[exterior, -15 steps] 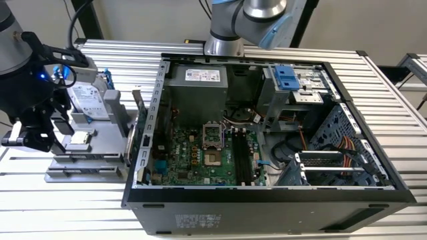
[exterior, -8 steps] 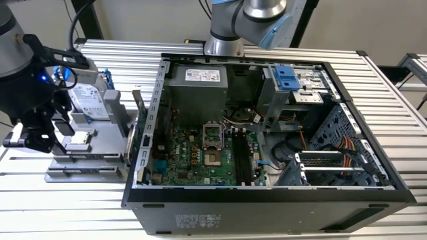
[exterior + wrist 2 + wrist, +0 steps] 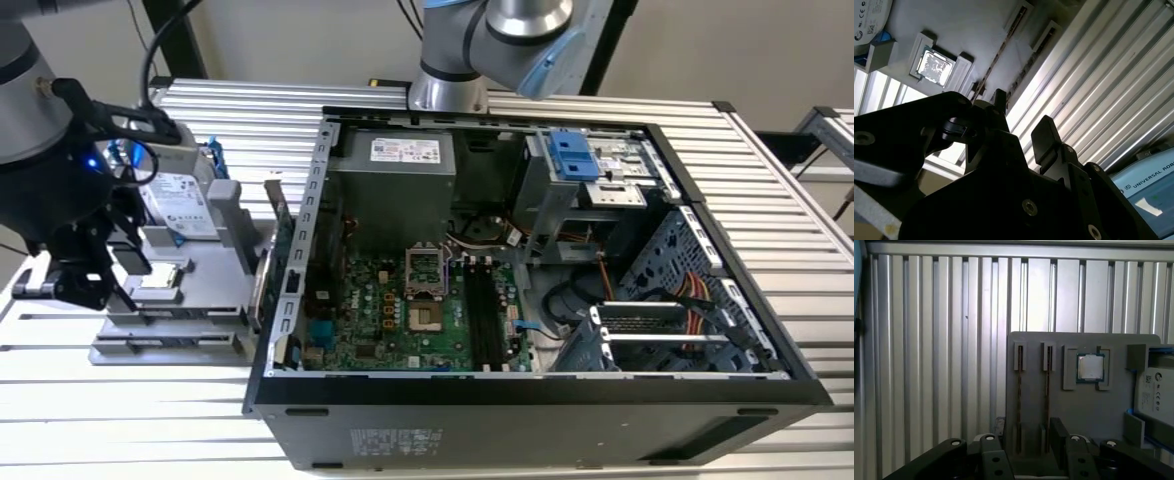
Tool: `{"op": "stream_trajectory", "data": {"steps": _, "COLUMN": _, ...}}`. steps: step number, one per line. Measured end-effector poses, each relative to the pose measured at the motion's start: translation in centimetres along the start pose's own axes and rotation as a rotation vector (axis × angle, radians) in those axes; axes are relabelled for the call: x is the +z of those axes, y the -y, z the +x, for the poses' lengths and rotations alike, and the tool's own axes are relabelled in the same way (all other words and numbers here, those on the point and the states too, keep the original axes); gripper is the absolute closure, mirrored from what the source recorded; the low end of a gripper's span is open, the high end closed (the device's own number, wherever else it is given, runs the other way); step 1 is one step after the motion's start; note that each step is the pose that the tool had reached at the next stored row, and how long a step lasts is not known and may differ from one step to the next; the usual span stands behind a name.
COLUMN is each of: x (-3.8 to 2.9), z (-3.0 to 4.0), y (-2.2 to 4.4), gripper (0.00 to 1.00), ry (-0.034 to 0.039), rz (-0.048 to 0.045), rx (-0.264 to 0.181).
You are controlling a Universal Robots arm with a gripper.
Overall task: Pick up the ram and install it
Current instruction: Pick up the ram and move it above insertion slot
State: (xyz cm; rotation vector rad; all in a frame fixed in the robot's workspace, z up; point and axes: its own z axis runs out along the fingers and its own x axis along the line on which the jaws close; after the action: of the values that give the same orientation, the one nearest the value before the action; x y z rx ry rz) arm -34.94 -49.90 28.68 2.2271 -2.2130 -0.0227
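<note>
Black gripper [image 3: 1029, 435] is hovering with its jaws standing wide apart, gripping nothing. Beneath it, a slatted metal table [image 3: 929, 340] is carrying an open computer case [image 3: 534, 420] and, to the exterior view's left of the case, a grey tray [image 3: 1079, 410]. Two ram sticks [image 3: 1020, 400] are standing on edge in the tray's slots, showing between the fingers [image 3: 1059, 427] in the first wrist view. A silver chip [image 3: 1090, 366] is sitting just beside them.

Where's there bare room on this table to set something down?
Bare ribbed table on the exterior view's right of the computer case, and nearer the camera than the grey tray. Crowded: the tray under the arm, inside the case.
</note>
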Motion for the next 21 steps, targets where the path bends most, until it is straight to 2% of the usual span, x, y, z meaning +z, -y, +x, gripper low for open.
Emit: {"op": "stream_trajectory", "data": {"steps": 21, "x": 0.93, "z": 0.01, "y": 0.01, "gripper": 0.00, "ry": 0.0000, "rz": 0.0000, "rx": 0.000}}
